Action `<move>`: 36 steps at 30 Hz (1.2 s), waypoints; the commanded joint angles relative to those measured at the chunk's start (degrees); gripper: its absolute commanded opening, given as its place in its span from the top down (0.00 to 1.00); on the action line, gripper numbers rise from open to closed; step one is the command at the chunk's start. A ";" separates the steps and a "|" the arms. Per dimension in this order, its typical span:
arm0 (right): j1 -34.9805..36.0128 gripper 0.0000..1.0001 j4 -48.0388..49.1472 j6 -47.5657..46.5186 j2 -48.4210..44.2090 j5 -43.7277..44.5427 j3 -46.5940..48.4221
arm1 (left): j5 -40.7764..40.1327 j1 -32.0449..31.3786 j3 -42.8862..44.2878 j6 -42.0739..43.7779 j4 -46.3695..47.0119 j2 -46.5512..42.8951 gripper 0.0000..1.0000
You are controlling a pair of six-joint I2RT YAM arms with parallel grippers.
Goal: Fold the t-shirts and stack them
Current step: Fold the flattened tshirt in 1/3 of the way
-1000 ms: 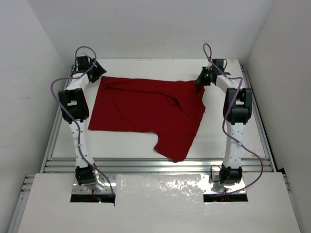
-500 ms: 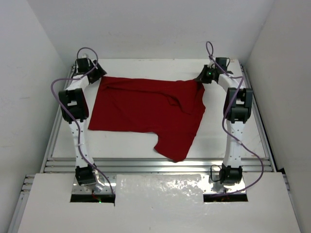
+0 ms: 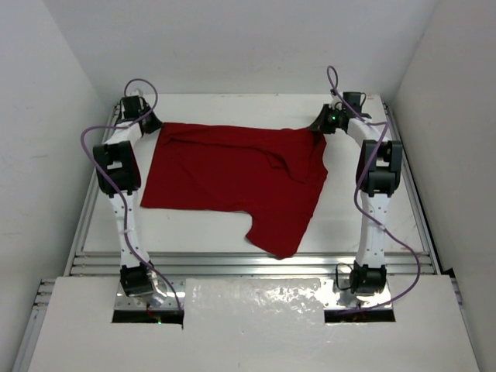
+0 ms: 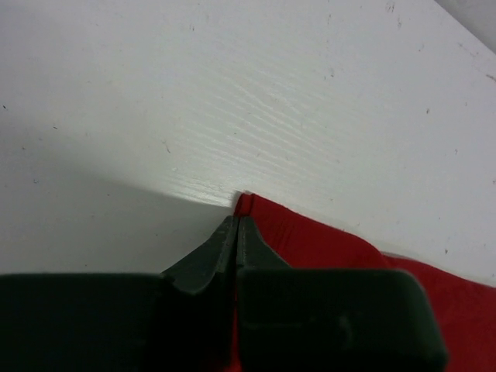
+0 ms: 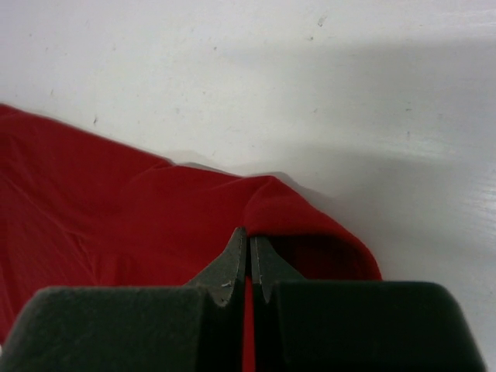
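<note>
The t-shirt [image 3: 232, 174] lies spread on the counter [image 3: 356, 225], in its far half, between the two arms. The left hand [image 3: 153, 124] is at the far left corner of the t-shirt and pinches it there. The right hand [image 3: 319, 128] pinches the far right corner, where the cloth is a little raised. One part of the t-shirt reaches toward the near edge, right of the middle.

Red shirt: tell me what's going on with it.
The two arms hold the shirt by its far edge. The left gripper is shut on the far-left corner, the right gripper on the far-right corner. The shirt lies spread on the table, one sleeve pointing toward the near edge. The far side is already folded over.
</note>
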 commanded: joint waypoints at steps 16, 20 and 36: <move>-1.57 1.00 2.12 1.30 -3.74 -5.99 -1.11 | 2.55 0.72 3.61 -1.61 -2.35 2.77 0.63; -1.48 1.00 2.82 1.48 -4.00 -6.25 -1.55 | -0.18 -0.07 7.84 0.41 -6.31 4.63 0.66; -2.09 1.00 0.55 2.79 -4.09 -2.93 -1.37 | -22.23 -4.21 8.38 -2.12 -11.41 1.22 1.00</move>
